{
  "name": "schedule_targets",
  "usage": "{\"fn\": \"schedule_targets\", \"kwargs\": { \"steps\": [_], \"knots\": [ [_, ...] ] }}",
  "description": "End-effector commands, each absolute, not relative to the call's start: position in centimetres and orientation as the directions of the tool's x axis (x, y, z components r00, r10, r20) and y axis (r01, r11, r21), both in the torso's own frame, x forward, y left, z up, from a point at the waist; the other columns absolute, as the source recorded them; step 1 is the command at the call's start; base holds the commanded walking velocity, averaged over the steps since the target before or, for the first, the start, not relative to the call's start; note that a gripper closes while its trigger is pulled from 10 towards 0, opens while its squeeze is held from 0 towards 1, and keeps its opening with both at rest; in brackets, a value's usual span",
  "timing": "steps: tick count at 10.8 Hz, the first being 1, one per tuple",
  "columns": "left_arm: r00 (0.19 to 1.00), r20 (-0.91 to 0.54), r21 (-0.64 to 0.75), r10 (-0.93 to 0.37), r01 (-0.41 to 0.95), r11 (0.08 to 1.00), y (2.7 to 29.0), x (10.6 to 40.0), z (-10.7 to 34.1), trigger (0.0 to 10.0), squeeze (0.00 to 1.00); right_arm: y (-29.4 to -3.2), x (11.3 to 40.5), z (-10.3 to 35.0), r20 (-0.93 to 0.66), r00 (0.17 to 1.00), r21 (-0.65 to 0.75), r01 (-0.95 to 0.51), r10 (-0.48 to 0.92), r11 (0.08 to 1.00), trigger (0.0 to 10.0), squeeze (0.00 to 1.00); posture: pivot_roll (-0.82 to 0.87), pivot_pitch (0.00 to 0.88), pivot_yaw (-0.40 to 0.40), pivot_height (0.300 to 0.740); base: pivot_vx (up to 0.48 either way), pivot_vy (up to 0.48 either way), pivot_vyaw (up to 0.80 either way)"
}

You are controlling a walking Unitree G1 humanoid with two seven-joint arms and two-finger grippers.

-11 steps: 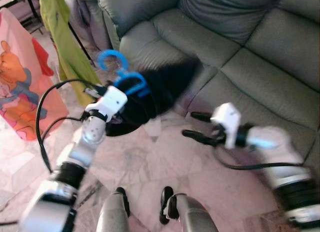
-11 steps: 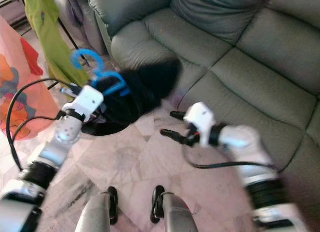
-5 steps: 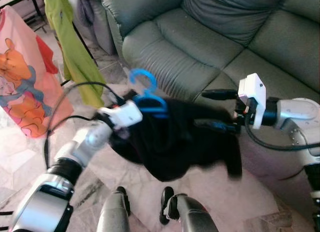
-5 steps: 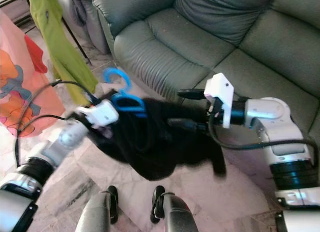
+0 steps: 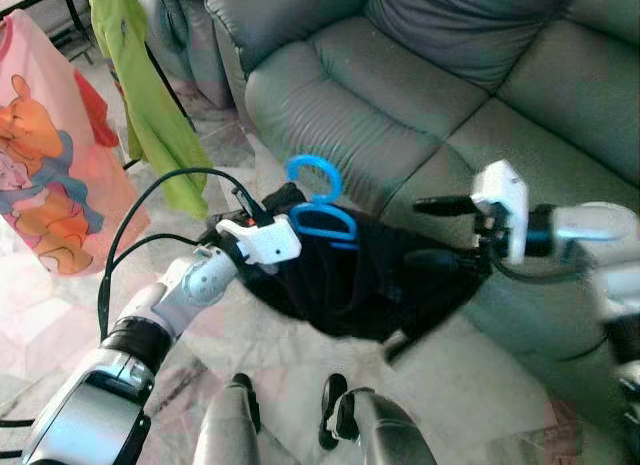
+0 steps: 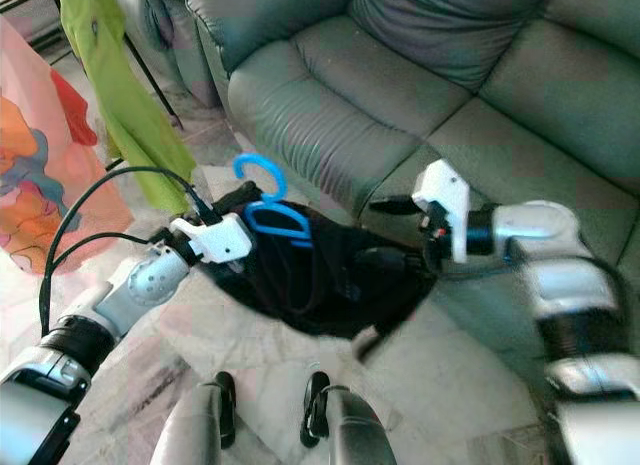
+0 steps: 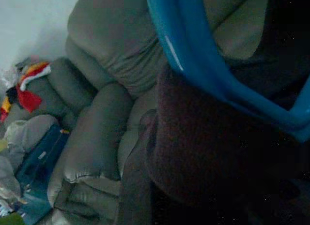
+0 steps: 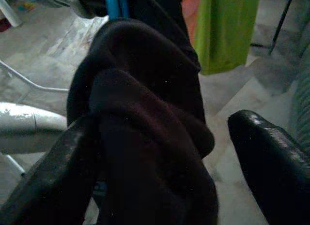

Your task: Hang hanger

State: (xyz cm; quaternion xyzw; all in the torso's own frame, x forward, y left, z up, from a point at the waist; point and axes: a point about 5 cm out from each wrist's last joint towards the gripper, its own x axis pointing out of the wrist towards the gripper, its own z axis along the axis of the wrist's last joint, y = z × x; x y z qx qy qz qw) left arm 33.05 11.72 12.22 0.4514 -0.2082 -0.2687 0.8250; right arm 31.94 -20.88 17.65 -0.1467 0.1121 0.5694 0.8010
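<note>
Blue hanger with black garment held up between both arms, in front of the sofa.
Your left end effector (image 5: 250, 217) pinches the blue hanger (image 5: 322, 217); your right end effector (image 8: 160, 152), fingers spread, has the black garment (image 5: 370, 280) bunched between them, above the floor beside the sofa (image 5: 400, 75) front edge.
</note>
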Motion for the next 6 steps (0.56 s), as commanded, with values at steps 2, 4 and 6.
{"fn": "schedule_targets", "kwargs": {
  "steps": [2,4,6],
  "knots": [
    [0.689,0.186,0.844,-0.701,0.254,0.473,9.5,32.1,13.2,0.0,0.00,-20.0,32.6,17.1,-0.391,0.262,-0.090,-0.965,0.883,0.246,0.0,0.00,-0.06,0.198,-0.034,0.740,0.000,0.000,0.00],
    [0.672,0.190,0.835,-0.715,0.272,0.478,8.2,31.8,12.9,0.0,0.00,-18.8,33.7,17.2,-0.429,0.195,-0.086,-0.981,0.882,0.175,0.0,0.00,-0.06,0.192,-0.039,0.740,0.000,0.000,0.00],
    [0.668,0.194,0.832,-0.719,0.275,0.481,7.6,31.8,13.0,0.0,0.00,-18.1,34.1,17.2,-0.467,0.129,-0.065,-0.992,0.875,0.111,0.0,0.00,-0.06,0.191,-0.044,0.740,0.000,0.000,0.00]
  ]
}}
